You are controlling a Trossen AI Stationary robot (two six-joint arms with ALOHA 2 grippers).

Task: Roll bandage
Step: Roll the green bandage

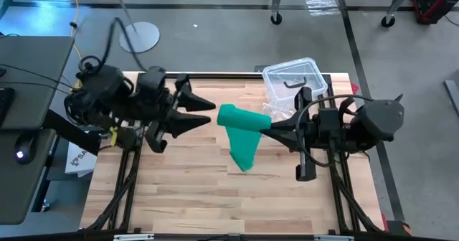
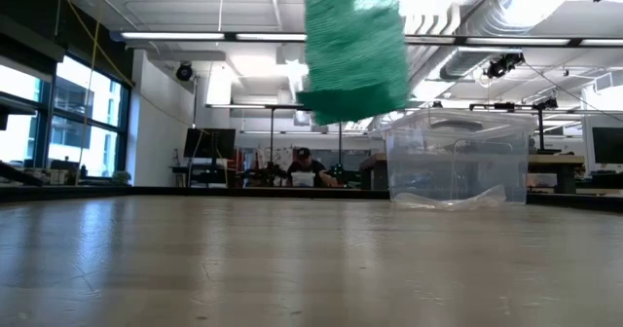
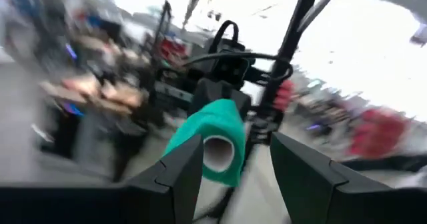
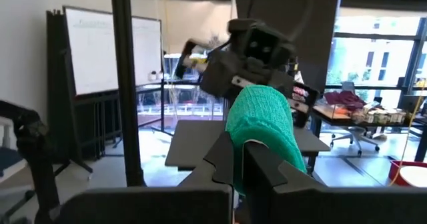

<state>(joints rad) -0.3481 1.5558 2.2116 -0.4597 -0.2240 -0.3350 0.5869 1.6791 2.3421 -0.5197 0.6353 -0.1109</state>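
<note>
Pale wooden planks make up the table top [image 1: 186,191], and beyond it the low view looks into a long workshop with ceiling ducts, strip lights and a person [image 2: 304,168] seated far back. That low view cuts both arms off entirely; only the hanging end of the bandage enters from its upper edge. The left wrist view is heavily smeared, so the room behind it cannot be made out.

Clamped together on one end of the roll, the right gripper [image 1: 267,129] holds the green stretchy fabric bandage [image 1: 240,135] above the middle of the table, its dark fingers [image 4: 230,159] pinched on the wound part. The left gripper [image 1: 208,112] stands just beside the roll's other end with its jaws apart, the two dark fingers [image 3: 179,174] framing the roll's open end without visibly touching it.

The bandage is partly wound: a short fat roll with a pale hollow core [image 3: 217,152] showing at the end that faces the left gripper, and a loose flat tail drooping down from it, clear of the wood.

Behind the right arm, near the table's far edge, sits a clear plastic box [image 1: 291,79] with a black handle [image 1: 296,83], and crinkled clear plastic [image 2: 450,199] lies just in front of it.
</note>
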